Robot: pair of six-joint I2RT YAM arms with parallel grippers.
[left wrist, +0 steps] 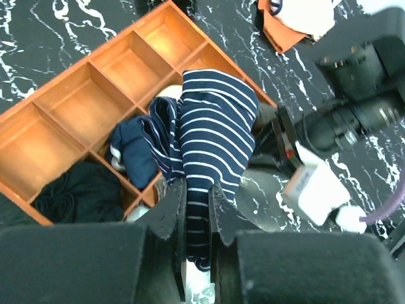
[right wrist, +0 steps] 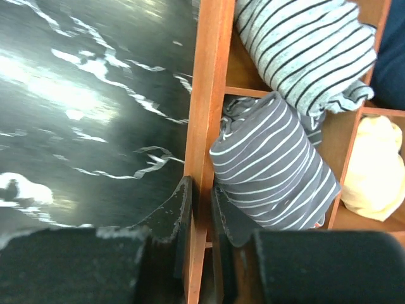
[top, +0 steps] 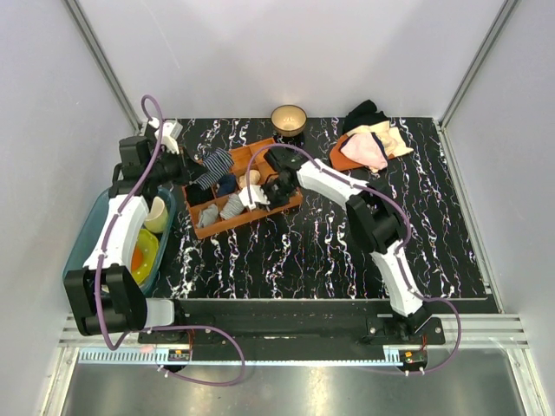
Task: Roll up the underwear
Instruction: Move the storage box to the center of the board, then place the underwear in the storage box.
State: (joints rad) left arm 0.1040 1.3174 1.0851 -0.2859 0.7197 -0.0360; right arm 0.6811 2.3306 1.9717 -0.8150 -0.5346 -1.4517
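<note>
White-veined black tabletop [top: 329, 251], walled in by pale panels, is spread under both arms. At the left gripper [left wrist: 197, 193] the jaws are drawn nearly together and clamped on one end of the underwear [left wrist: 212, 120], a navy bundle with pale stripes that appears already gathered into a roll. The bundle is held above the middle compartments of the orange divided tray [left wrist: 76, 101], apparently so that it can be lowered into a cell. Whether its free end touches the tray cannot be told. Its long axis is directed from the fingers outward, towards the tray's far wall in the left wrist view. In the overhead view it is set diagonally across the tray, from lower left to upper right. Beneath it a plain navy piece [left wrist: 136, 155] and a black cloth [left wrist: 73, 190] are lodged in neighbouring cells. The right gripper [right wrist: 201, 193] is closed astride the tray's outer wall, with one finger on the table side and one inside. This is judged to be a bracing hold, meant to stop the tray sliding. Just beside the inner finger a dark grey striped roll [right wrist: 272, 164] is packed, with a lighter striped roll [right wrist: 304, 44] beyond it and a cream roll [right wrist: 376, 168] in the next cell. Well apart, a heap of pink and cream garments [top: 373, 143] and a bowl [top: 289, 119] are seen at the table's far edge.
</note>
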